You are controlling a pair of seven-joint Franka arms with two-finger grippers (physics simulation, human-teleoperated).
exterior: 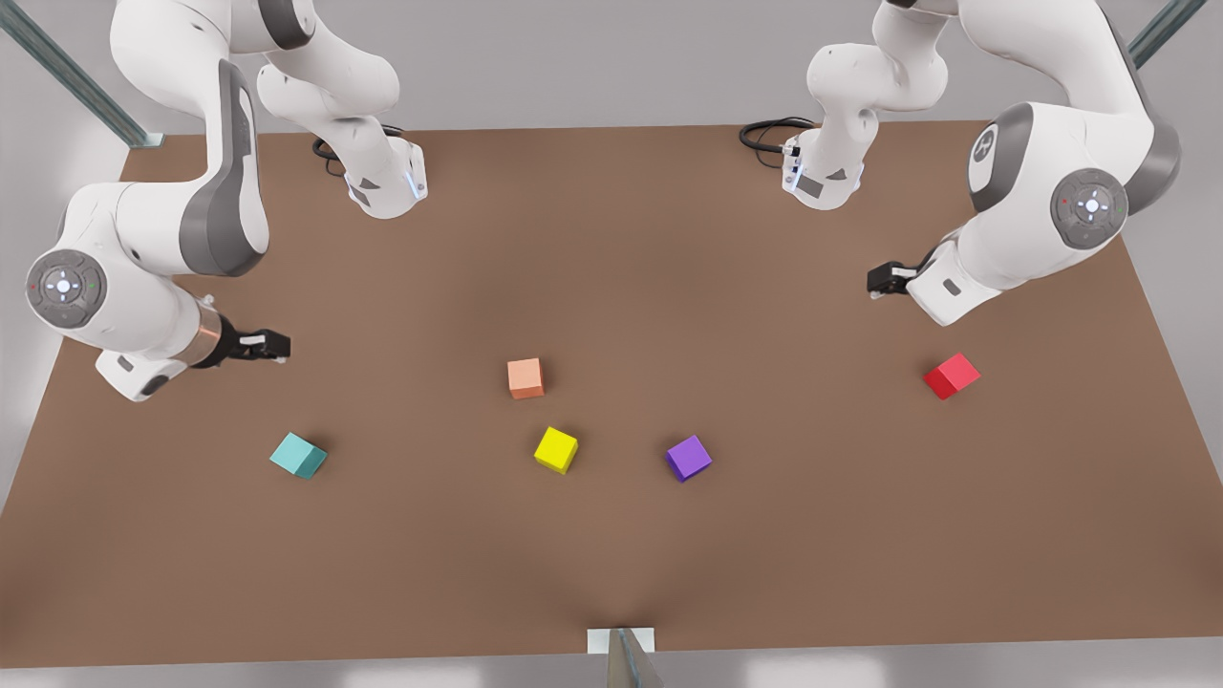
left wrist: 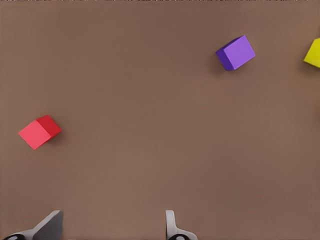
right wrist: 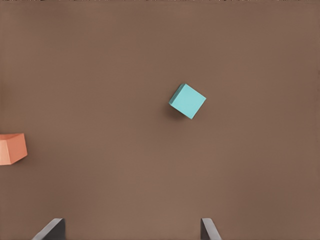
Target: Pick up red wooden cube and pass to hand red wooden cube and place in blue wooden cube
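Observation:
The red wooden cube (exterior: 952,376) lies on the brown table at the front view's right, also seen from the left wrist (left wrist: 40,132). My left gripper (exterior: 874,280) hovers above and behind it, open (left wrist: 112,227) and holding nothing. Far off at the front view's left rests the blue wooden cube (exterior: 298,455), a teal block (right wrist: 187,101). Above and behind that one hangs my right gripper (exterior: 277,346), open (right wrist: 131,229) and empty. Both cubes sit free, touching nothing.
Three other cubes lie mid-table: a salmon-orange one (exterior: 525,378) (right wrist: 11,148), a yellow one (exterior: 555,449) (left wrist: 314,53) and a purple one (exterior: 688,458) (left wrist: 236,52). Both arm bases stand at the table's far edge (exterior: 611,129).

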